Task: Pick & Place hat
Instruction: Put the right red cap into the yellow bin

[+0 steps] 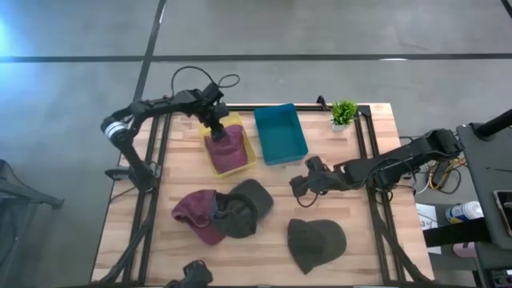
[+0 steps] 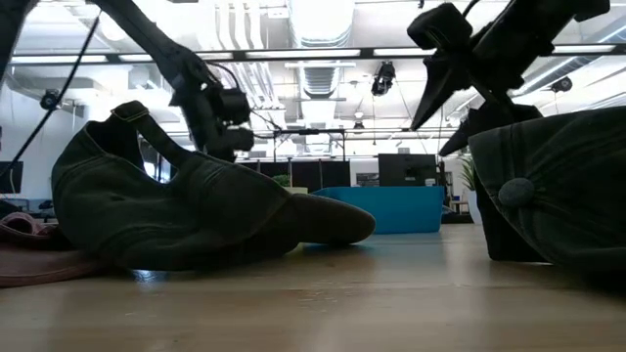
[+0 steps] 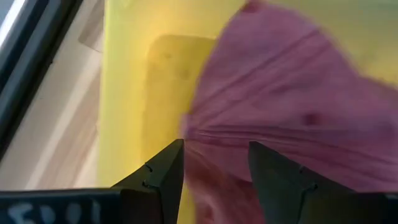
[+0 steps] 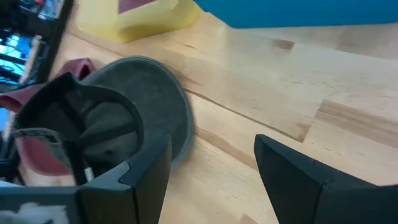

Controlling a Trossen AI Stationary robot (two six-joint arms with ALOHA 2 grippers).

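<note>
From above, four hats show: a maroon hat (image 1: 225, 150) in the yellow bin (image 1: 250, 160), another maroon cap (image 1: 194, 213) and two dark caps (image 1: 242, 210) on the table (image 1: 376, 240), beside a teal bin (image 1: 280, 134). Low view shows the dark caps and the edge of the maroon cap. Left wrist view shows the left gripper (image 3: 216, 163) released over the binned hat. Right wrist view shows the right gripper (image 4: 211, 155) parted, empty.

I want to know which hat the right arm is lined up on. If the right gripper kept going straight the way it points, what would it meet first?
Probably the dark green cap overlapping the maroon cap. The right gripper, fingers open, points at its brim, though depth is unclear.
</note>
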